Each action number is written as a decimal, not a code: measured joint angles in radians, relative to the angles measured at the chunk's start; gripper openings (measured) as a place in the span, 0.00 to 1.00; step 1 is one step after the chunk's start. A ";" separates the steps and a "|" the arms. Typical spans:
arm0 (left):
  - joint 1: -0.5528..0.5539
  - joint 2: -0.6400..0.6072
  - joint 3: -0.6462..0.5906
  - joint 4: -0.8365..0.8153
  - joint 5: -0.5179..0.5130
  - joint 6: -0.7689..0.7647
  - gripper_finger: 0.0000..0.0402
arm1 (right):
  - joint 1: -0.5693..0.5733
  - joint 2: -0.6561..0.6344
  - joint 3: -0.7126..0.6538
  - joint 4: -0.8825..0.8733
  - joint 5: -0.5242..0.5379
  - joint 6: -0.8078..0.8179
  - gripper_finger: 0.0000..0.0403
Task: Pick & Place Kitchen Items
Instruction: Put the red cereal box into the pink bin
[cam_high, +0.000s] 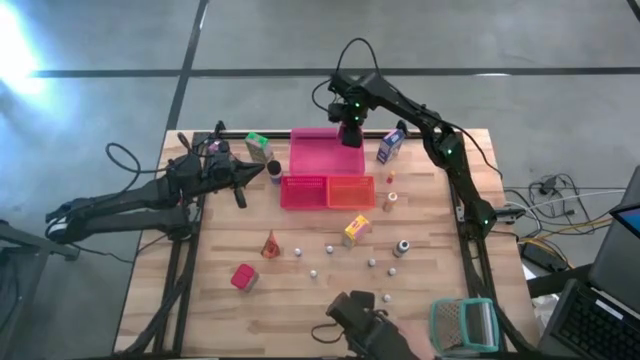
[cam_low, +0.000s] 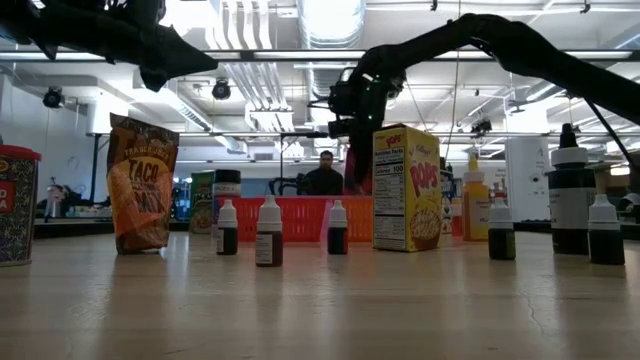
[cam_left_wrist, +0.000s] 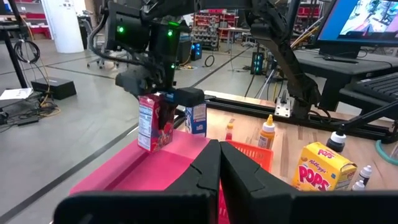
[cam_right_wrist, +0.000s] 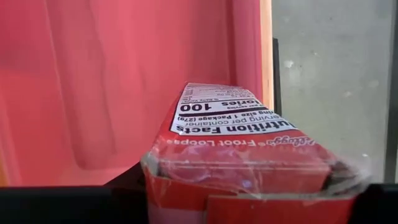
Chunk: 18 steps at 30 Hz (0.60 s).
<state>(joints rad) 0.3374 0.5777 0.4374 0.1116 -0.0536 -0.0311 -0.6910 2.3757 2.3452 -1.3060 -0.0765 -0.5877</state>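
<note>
A red cereal carton (cam_left_wrist: 153, 124) stands upright over the pink tray (cam_high: 318, 158) at the table's far middle, with my right gripper (cam_high: 350, 132) shut on it from above. In the right wrist view the carton's printed side (cam_right_wrist: 230, 115) runs down toward the tray floor (cam_right_wrist: 112, 74). My left gripper (cam_left_wrist: 219, 167) is shut and points level above the table's left side, near a green carton (cam_high: 258, 145), touching nothing. My right gripper pinches the red carton's top end (cam_right_wrist: 239, 165) between its two fingers. The fingers point steeply down from above. The carton hangs upright with its bottom (cam_left_wrist: 151, 148) at the pink tray's floor; whether it rests there I cannot tell.
A blue carton (cam_high: 391, 145) stands right of the pink tray. A red basket (cam_high: 303, 191) and an orange basket (cam_high: 350, 190) sit in front of the tray. A yellow carton (cam_high: 356, 229), a pink carton (cam_high: 243, 277) and small bottles are scattered nearer. A teal mesh thing (cam_high: 463, 325) sits near right.
</note>
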 joint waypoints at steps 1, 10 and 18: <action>0.000 0.000 0.000 0.000 0.000 0.000 0.02 | 0.000 0.007 -0.001 -0.001 0.000 0.000 0.39; 0.000 0.000 0.000 -0.001 0.000 0.001 0.02 | 0.005 0.018 -0.030 0.001 0.005 -0.028 0.44; 0.000 0.000 0.000 -0.001 0.000 0.001 0.02 | 0.006 0.018 -0.099 0.056 0.010 -0.053 0.39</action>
<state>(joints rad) 0.3374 0.5777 0.4374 0.1104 -0.0535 -0.0299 -0.6846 2.3932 2.2459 -1.2503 -0.0669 -0.6406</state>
